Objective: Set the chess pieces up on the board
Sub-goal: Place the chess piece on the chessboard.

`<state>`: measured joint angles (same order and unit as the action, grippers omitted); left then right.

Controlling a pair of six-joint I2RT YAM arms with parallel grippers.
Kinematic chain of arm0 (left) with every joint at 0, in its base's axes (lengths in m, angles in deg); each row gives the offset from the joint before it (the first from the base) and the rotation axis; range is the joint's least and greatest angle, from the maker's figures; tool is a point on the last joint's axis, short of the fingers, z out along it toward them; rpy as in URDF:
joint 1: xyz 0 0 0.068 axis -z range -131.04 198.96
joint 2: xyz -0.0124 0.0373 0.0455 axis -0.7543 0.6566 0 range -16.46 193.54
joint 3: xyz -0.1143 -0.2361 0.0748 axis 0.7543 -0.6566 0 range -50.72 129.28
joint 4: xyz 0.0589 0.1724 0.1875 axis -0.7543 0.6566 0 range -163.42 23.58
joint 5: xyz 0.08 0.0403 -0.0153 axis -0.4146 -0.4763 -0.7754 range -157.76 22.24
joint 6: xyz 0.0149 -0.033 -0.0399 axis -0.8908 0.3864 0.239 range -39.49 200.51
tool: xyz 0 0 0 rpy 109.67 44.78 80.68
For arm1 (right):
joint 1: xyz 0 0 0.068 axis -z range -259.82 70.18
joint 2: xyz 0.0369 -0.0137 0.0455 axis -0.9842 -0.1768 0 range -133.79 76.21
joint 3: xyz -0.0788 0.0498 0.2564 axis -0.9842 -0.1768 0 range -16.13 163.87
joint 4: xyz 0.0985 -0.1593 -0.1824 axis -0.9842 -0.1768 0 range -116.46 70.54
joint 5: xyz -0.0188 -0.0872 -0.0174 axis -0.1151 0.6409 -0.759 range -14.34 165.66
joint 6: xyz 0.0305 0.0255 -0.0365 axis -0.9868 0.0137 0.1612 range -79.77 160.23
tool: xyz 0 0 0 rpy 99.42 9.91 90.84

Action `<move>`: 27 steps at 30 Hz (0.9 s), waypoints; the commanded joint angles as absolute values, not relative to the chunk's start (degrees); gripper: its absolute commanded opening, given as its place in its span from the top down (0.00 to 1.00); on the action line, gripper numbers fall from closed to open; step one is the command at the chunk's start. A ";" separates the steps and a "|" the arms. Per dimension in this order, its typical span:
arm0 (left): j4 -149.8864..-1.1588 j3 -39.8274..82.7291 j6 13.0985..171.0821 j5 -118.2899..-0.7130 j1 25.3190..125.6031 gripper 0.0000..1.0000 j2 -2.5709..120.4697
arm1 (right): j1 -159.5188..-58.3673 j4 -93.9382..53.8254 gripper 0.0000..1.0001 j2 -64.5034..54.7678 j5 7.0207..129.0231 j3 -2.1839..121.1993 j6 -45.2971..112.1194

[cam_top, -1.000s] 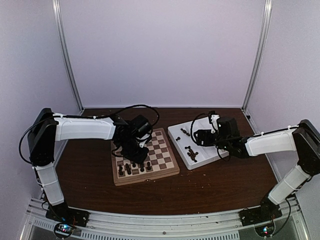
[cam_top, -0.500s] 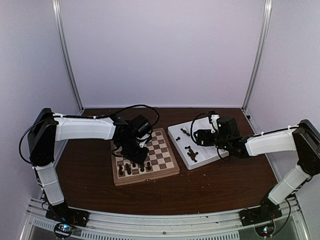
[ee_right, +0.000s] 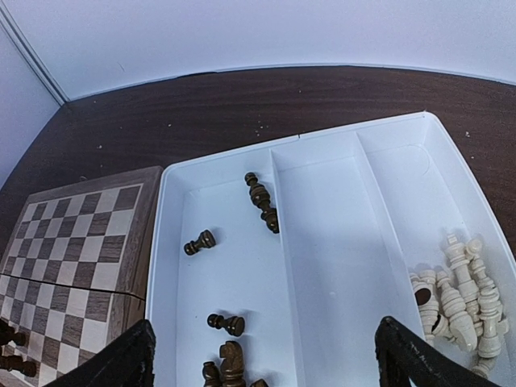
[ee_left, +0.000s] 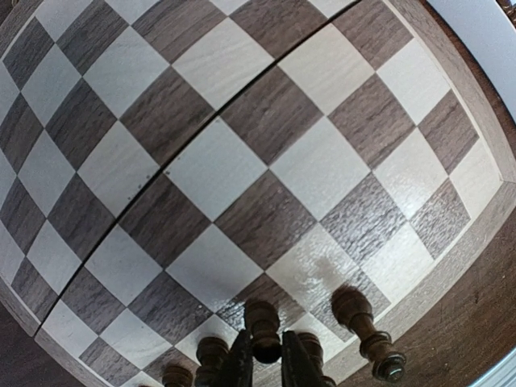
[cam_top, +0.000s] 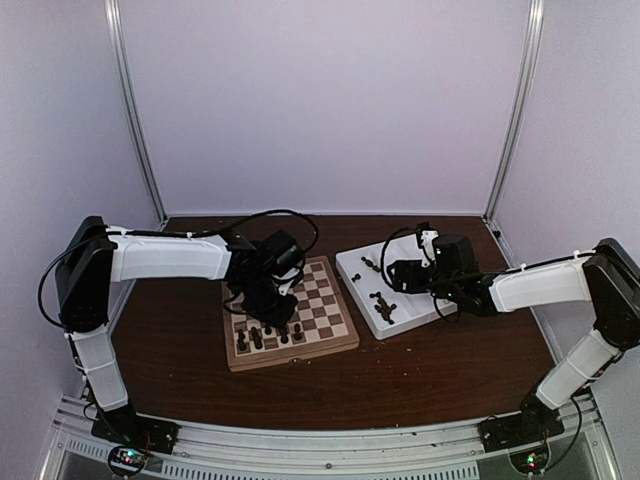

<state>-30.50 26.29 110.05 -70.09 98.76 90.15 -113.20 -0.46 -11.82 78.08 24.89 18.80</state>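
The board (cam_top: 325, 300) lies left of centre, with several dark chess pieces (cam_top: 268, 336) standing along its near rows. In the left wrist view my left gripper (ee_left: 264, 359) stands low over the board (ee_left: 242, 161). Its two fingertips are closed against the head of a dark pawn (ee_left: 263, 326) that stands upright on a dark square. Other dark pieces (ee_left: 364, 326) stand beside it. My right gripper (ee_right: 262, 359) is wide open and empty above the white tray's left compartment, where several dark pieces (ee_right: 226, 323) lie loose.
The white compartmented tray (cam_top: 410, 310) sits right of the board; its middle compartment (ee_right: 330, 242) holds nothing, and the right one holds cream pieces (ee_right: 455, 298). The board's edge (ee_right: 72, 234) lies close to the tray's left wall. Purple walls enclose the dark table.
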 commanded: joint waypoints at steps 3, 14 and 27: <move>-31.13 26.80 110.14 -70.64 98.44 0.86 90.13 | -112.99 -0.65 0.07 -12.56 77.55 26.46 18.10; -30.12 29.67 108.95 -71.05 97.29 0.85 89.60 | -113.01 -0.41 0.07 -12.82 77.20 26.50 17.99; -29.54 32.72 107.15 -71.05 95.56 0.82 84.86 | -113.01 -2.15 0.11 -13.77 76.31 27.91 18.52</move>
